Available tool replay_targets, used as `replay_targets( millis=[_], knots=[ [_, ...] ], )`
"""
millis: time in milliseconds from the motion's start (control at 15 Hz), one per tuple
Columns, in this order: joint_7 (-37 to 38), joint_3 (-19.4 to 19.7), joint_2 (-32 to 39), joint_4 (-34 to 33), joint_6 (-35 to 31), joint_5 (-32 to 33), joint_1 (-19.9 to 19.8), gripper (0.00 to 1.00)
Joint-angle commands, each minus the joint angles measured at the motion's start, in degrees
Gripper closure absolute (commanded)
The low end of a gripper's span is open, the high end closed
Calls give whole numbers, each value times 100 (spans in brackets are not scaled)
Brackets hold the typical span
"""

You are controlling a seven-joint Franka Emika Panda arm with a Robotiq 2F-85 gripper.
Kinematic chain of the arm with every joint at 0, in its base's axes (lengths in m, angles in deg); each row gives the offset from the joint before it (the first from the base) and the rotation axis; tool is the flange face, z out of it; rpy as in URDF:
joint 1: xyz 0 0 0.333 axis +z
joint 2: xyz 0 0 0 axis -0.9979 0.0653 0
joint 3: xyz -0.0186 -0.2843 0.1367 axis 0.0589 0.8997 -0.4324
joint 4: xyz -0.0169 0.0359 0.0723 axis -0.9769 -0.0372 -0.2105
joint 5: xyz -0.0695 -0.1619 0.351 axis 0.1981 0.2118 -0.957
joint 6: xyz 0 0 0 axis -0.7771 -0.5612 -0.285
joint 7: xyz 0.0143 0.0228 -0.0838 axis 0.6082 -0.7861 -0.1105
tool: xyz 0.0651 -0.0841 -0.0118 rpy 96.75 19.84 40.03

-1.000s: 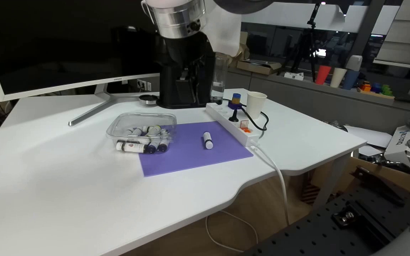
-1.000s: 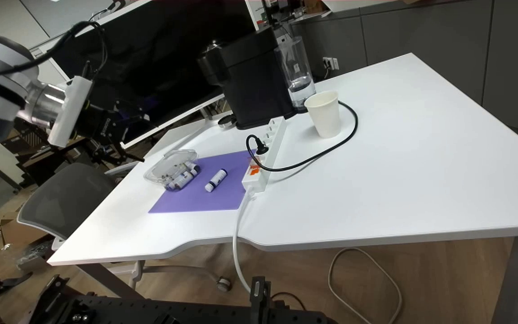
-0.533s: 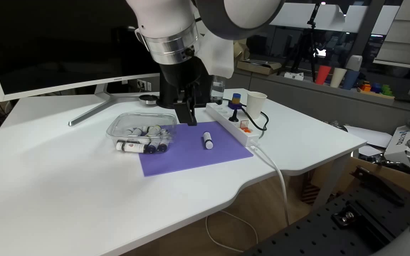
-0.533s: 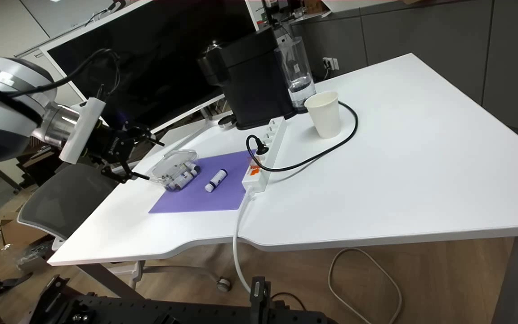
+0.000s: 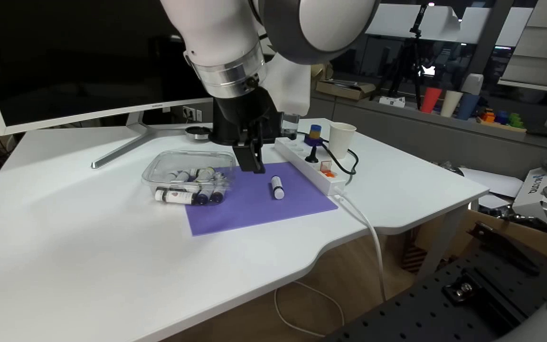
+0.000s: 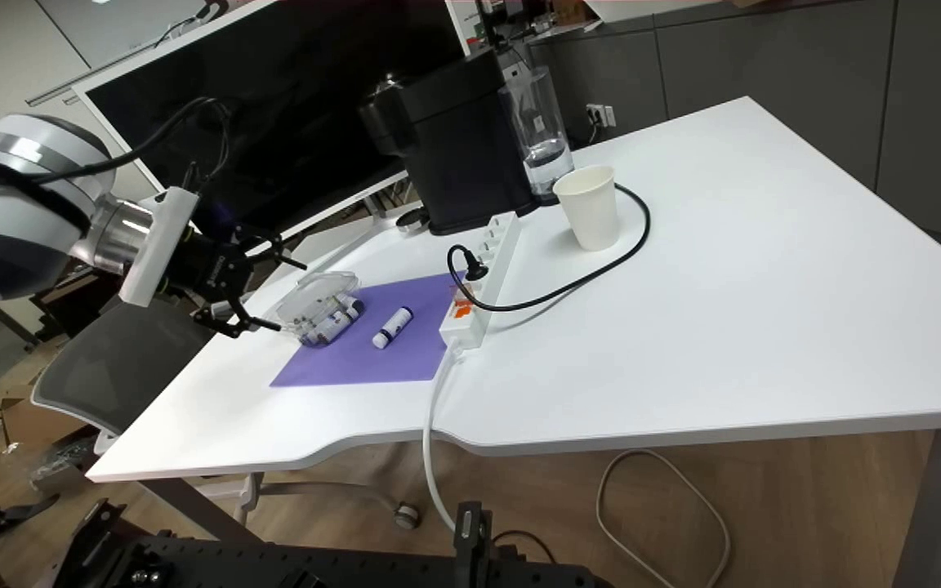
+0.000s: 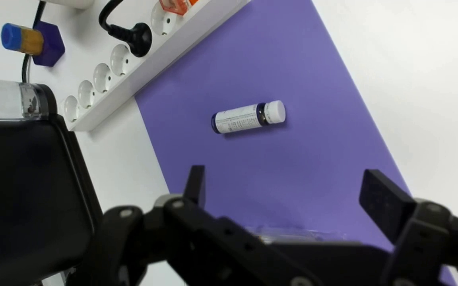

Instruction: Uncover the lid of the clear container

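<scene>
Wrist view: your gripper [image 7: 286,182], spread wide, empty. Clear container [image 7: 312,233], mostly hidden: palm side, apparently toward the bench [image 6: 724,310] edge nearest the chair [image 6: 123,363].

On the white table [image 5: 107,266]: purple mat [image 5: 254,206], clear container [image 5: 197,159] over its left edge, power strip [image 5: 302,167] along its right, cup [image 5: 341,140] farther right, black machine [image 6: 466,147] at the far side, monitor stand [image 5: 120,153] far left
</scene>
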State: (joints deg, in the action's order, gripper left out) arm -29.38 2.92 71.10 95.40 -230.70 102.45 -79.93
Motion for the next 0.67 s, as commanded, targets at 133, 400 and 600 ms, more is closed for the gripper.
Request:
replay_targets(
  millis=[133,400,600],
  knots=[
    [816,193,709,-547,431,766,220,0],
    [1154,165,1141,-856,556,1025,328,0],
    [1281,142,1390,-1039,573,1102,427,0]
  ],
)
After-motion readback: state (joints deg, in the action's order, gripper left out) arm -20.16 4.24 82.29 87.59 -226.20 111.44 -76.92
